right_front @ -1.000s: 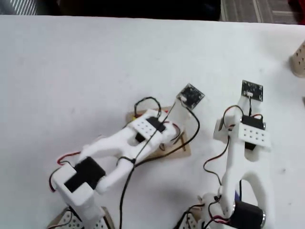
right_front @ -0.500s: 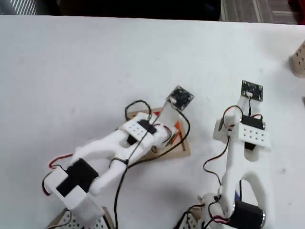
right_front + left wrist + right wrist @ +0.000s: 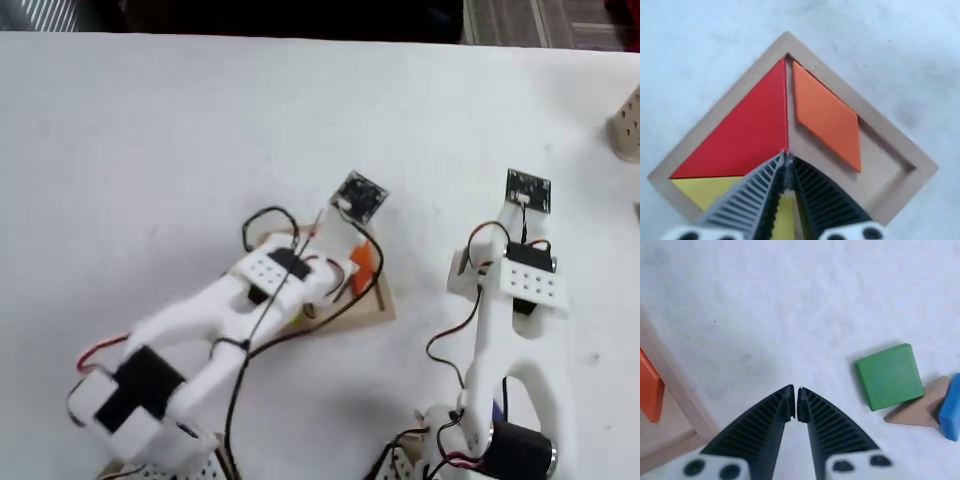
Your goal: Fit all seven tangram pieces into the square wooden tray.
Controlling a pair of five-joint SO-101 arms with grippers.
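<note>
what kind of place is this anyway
Probably a robotics lab or hobby workbench: a left arm and right arm, both small and white, each with a bare camera board, stand on a plain white table beside a tangram tray.

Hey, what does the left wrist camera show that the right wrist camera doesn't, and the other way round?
Left wrist: a red triangle and a yellow piece in the wooden tray, by the shut left gripper. Right wrist: a green square, a tan triangle and a blue piece on the table, beyond the shut right gripper. Both: the tray and the orange piece in it.
</note>
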